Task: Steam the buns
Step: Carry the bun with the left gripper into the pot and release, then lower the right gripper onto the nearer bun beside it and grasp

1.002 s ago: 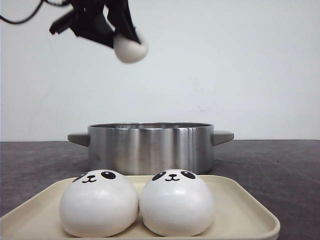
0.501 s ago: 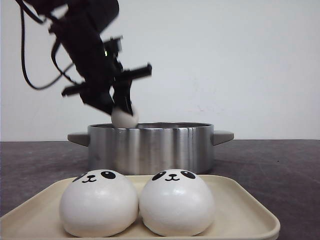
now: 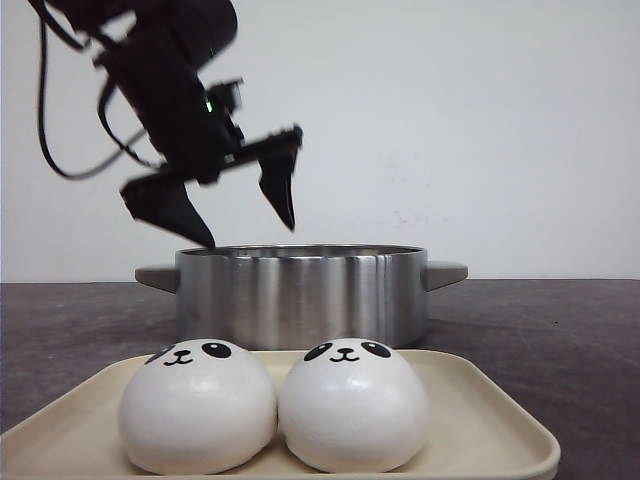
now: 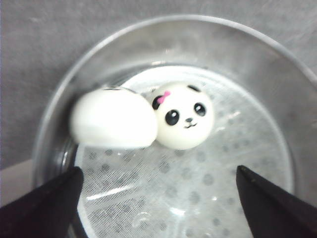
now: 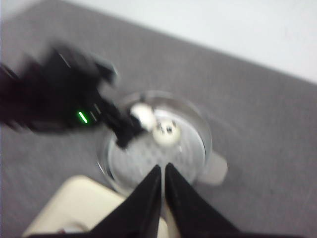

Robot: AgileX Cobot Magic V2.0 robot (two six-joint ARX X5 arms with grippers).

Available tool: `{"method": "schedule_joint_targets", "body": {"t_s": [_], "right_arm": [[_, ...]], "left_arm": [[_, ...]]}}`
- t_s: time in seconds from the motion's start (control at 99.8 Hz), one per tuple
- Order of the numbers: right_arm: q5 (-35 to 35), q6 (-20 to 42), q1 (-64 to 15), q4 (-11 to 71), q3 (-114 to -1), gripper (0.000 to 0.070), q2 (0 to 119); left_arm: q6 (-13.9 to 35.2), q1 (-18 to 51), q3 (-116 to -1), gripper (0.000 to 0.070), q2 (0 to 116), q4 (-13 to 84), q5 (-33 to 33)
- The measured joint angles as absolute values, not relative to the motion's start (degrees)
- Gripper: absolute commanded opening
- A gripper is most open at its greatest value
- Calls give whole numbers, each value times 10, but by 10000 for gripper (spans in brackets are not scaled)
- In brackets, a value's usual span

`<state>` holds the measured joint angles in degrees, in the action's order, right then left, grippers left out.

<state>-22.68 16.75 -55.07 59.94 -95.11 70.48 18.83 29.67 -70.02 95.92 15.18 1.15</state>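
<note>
Two white panda-faced buns (image 3: 197, 405) (image 3: 355, 405) sit side by side on the cream tray (image 3: 490, 420) in front. Behind it stands the steel pot (image 3: 300, 295). My left gripper (image 3: 247, 230) hangs open and empty just above the pot's left part. In the left wrist view two more buns lie on the perforated steamer insert: one blurred with its face turned away (image 4: 113, 118), one with a pink bow (image 4: 184, 116) touching it. The left gripper (image 4: 158, 198) is wide open above them. My right gripper (image 5: 162, 168) is shut and empty, high above the pot (image 5: 188, 148); it is out of the front view.
The pot has grey side handles (image 3: 445, 273). The table is dark grey (image 3: 560, 340), with a white wall behind. In the right wrist view the left arm (image 5: 59, 94) reaches over the pot and the tray's corner (image 5: 74, 203) shows.
My left gripper came down from high up with a bun to the pot's rim, then opened. The bun now lies in the pot beside the other one.
</note>
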Motion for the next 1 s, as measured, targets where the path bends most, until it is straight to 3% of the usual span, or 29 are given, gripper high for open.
{"method": "schedule_joint_targets", "body": {"t_s": [0.14, 0.341, 0.381, 0.471, 0.511, 0.671, 1.002], "right_arm": [[-202, 192, -551, 589, -860, 3, 705], [-82, 270, -554, 507, -697, 25, 705], [-57, 289, -556, 487, -666, 112, 707], [-9, 330, -560, 454, -612, 442, 716], [9, 344, -562, 445, -595, 512, 722], [58, 375, -567, 430, -565, 512, 752], [60, 380, -569, 398, -565, 510, 860]], "left_arm": [[188, 297, -703, 596, 878, 173, 13], [189, 297, -708, 596, 742, 245, 12], [189, 298, -708, 596, 716, 262, 12], [188, 303, -708, 596, 665, 292, 12], [188, 305, -708, 596, 646, 302, 12], [188, 306, -708, 596, 600, 322, 11], [189, 306, -708, 596, 590, 349, 11]]}}
